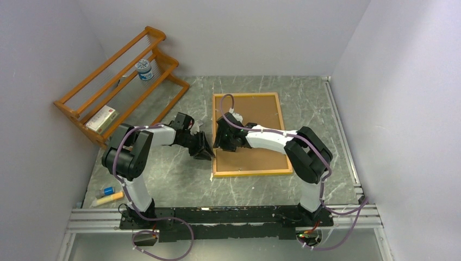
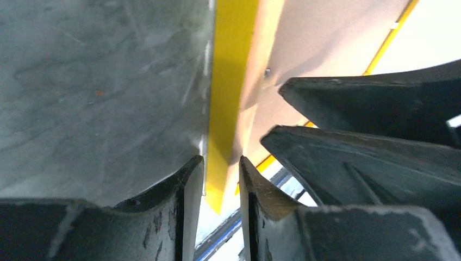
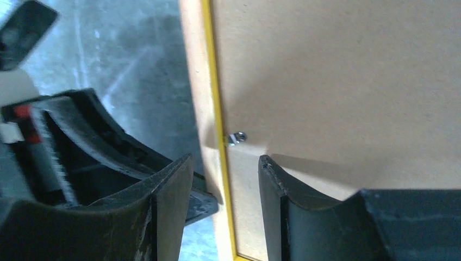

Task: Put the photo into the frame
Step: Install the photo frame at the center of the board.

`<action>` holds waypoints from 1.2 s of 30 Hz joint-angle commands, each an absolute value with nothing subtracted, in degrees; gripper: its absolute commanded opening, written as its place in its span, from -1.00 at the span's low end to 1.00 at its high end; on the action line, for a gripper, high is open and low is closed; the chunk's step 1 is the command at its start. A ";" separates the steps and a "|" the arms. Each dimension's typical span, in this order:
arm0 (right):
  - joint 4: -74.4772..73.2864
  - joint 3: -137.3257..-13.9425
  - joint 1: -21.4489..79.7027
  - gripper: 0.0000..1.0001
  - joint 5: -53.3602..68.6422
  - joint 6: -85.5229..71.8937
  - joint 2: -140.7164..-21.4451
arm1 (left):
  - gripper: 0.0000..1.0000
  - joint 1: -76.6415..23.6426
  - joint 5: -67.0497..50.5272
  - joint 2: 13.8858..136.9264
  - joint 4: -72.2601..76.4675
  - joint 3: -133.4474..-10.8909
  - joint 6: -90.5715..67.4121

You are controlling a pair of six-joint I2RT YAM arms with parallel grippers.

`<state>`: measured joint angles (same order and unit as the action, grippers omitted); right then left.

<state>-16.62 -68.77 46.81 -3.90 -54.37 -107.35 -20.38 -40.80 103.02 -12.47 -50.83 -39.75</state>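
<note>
Frame edge within left pincer

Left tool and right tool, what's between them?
The frame's left edge lies between them. The top view shows it, and both wrist views show it close up.

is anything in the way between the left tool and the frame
Nothing visible: the left tool straddles the yellow edge of the frame, and the right tool straddles that edge too, beside a small metal clip.

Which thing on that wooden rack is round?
The white tub with a blue label, toward the rack's far end; the other is a flat box at its near end.
</note>
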 commanded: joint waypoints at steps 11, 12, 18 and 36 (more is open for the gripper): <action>-9.31 -68.22 47.02 -0.04 -3.20 -57.79 -109.40 | -0.44 -25.22 -27.06 105.30 -21.88 -53.33 -35.11; -9.24 -68.02 47.02 -0.04 -3.20 -57.91 -109.36 | -0.44 -25.18 -27.03 105.25 -21.88 -53.35 -35.25; -6.12 -65.89 47.18 -0.04 -0.88 -59.94 -109.69 | -0.50 -25.22 -27.40 104.94 -21.27 -52.76 -36.42; -3.70 -60.26 49.48 -0.20 -5.22 -68.40 -107.27 | -0.62 -25.22 -29.63 104.81 -19.40 -51.31 -37.44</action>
